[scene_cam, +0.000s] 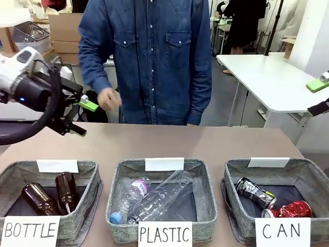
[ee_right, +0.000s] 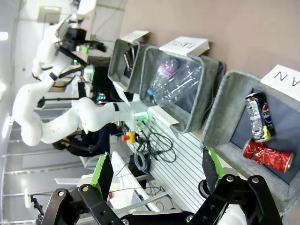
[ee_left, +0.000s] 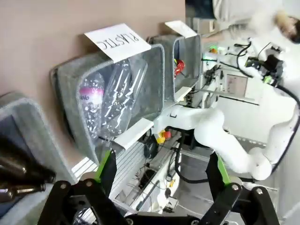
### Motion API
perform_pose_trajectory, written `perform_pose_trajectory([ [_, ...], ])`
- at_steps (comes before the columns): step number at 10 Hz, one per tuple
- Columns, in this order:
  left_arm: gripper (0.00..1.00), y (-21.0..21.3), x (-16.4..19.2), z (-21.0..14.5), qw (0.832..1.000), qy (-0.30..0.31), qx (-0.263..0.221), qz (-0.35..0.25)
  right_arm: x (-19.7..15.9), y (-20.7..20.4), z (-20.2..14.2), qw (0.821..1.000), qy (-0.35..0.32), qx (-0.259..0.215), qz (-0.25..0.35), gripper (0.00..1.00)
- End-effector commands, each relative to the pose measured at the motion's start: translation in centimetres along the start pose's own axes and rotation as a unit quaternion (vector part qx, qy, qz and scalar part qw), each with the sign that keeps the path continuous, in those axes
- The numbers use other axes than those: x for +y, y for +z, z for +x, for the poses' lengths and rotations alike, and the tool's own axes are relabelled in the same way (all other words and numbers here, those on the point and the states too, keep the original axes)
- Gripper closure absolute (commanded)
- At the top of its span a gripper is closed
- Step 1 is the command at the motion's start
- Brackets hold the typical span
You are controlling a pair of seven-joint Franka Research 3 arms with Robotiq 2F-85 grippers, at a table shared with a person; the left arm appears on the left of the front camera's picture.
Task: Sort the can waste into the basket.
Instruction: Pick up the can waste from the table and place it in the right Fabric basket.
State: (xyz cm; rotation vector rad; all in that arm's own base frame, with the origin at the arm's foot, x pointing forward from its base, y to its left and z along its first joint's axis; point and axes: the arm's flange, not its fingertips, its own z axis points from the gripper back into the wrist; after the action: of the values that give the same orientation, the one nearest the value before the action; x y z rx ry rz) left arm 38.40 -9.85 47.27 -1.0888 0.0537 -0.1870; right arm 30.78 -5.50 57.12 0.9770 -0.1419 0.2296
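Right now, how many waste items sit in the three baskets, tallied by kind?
Brown glass bottles, in the BOTTLE basket: 2
Clear plastic bottles, in the PLASTIC basket: 2
Cans, one dark and one red, in the CAN basket: 2
Total: 6

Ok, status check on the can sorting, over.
Left claw open, empty, raised over the table's far left. Right claw open, empty. Red can and dark can both in the CAN basket. Nothing in the way.
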Motion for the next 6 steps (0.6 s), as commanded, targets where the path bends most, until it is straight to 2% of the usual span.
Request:
perform_pose_trajectory([
  [1,0.0,1.8,2.5,0.7,0.999,0.046,-0.012,-0.023,-0.2,0.0,-0.3,1.0,0.009,-0.001,-0.003,0.0],
  [2,0.0,0.0,0.0,0.0,1.0,0.0,0.0,0.0,-0.2,0.0,-0.3,1.0,0.009,-0.001,-0.003,0.0],
  [6,0.0,0.0,0.0,0.0,1.0,0.0,0.0,0.0,-0.2,0.0,-0.3,1.0,0.009,-0.001,-0.003,0.0],
])
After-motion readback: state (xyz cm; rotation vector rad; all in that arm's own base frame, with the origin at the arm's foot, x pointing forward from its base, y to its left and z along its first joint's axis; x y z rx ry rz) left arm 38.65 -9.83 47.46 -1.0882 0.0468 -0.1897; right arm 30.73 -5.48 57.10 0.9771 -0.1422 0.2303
